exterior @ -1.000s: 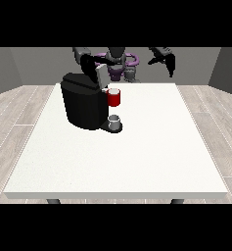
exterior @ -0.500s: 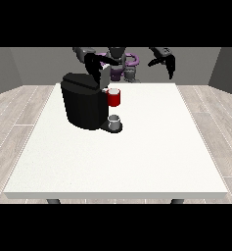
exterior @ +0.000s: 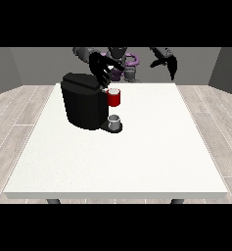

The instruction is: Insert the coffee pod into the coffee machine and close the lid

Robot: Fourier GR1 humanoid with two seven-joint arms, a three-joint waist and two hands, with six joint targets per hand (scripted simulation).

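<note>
Black coffee machine [exterior: 84, 102] at tabletop's [exterior: 137, 157] far left, red pod holder [exterior: 114, 98] open, grey cup [exterior: 115, 121] beneath.
Spread fingers [exterior: 106, 73] of hand at view's left [exterior: 101, 67] above machine; hand at view's right [exterior: 168, 61] raised, relaxed, empty.

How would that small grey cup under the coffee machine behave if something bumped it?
The grey cup looks small beside the coffee machine, so probably light and easily pushed. It stands upright and squat, so it may slide before tipping; once tipped, its round shape would likely roll.
</note>
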